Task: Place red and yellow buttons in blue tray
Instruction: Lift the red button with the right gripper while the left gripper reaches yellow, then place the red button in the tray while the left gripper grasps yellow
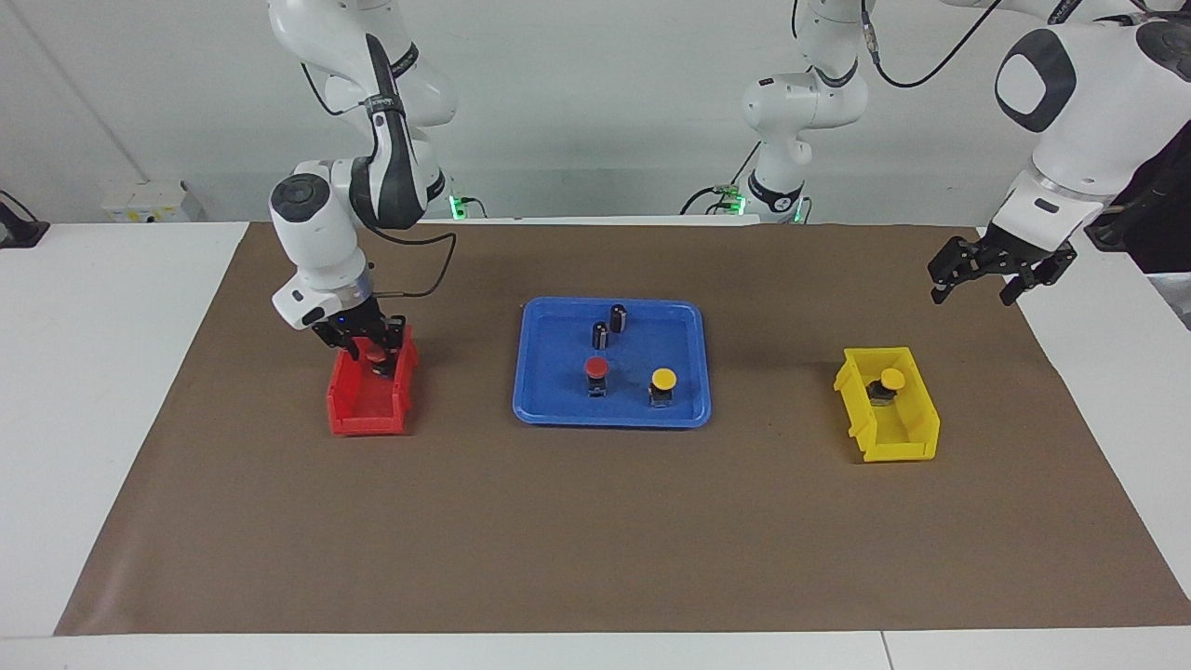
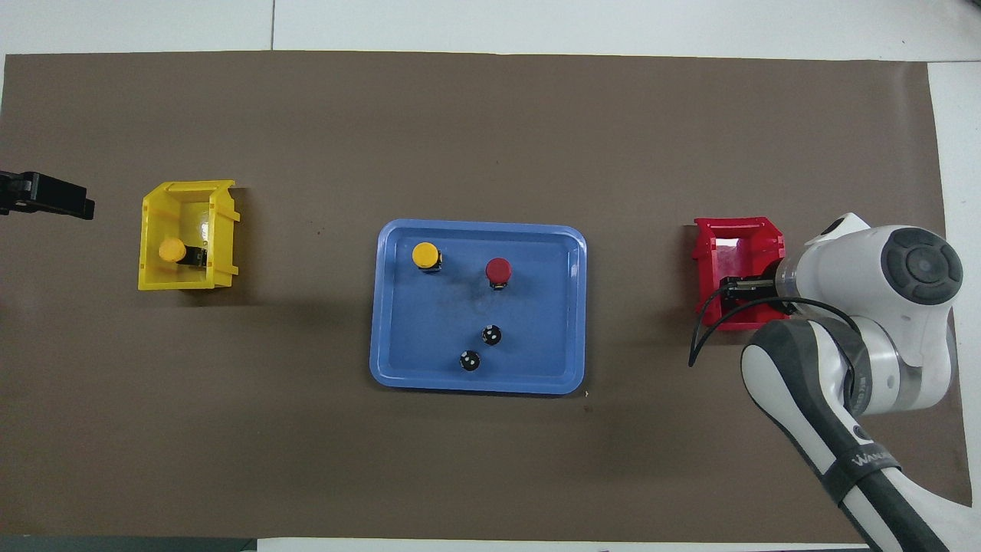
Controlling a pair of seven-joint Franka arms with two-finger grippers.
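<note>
The blue tray (image 1: 549, 409) lies mid-table and holds one red button (image 1: 595, 368) and one yellow button (image 1: 662, 380), both upright; the tray (image 2: 398, 368) also shows in the overhead view with the red button (image 2: 498, 269) and the yellow one (image 2: 425, 255). A second red button (image 1: 374, 356) sits in the red bin (image 1: 368, 409). My right gripper (image 1: 374, 350) is down in that bin, open, a finger on each side of the button; its wrist hides the button from above. A second yellow button (image 1: 891, 379) sits in the yellow bin (image 1: 907, 437). My left gripper (image 1: 986, 279) waits open in the air past the yellow bin, at the left arm's end.
Two dark capless cylinders (image 1: 619, 317) (image 1: 600, 335) stand in the tray's half nearer the robots. The red bin (image 2: 739, 238) is at the right arm's end, the yellow bin (image 2: 188, 234) at the left arm's end. A brown mat (image 1: 595, 521) covers the table.
</note>
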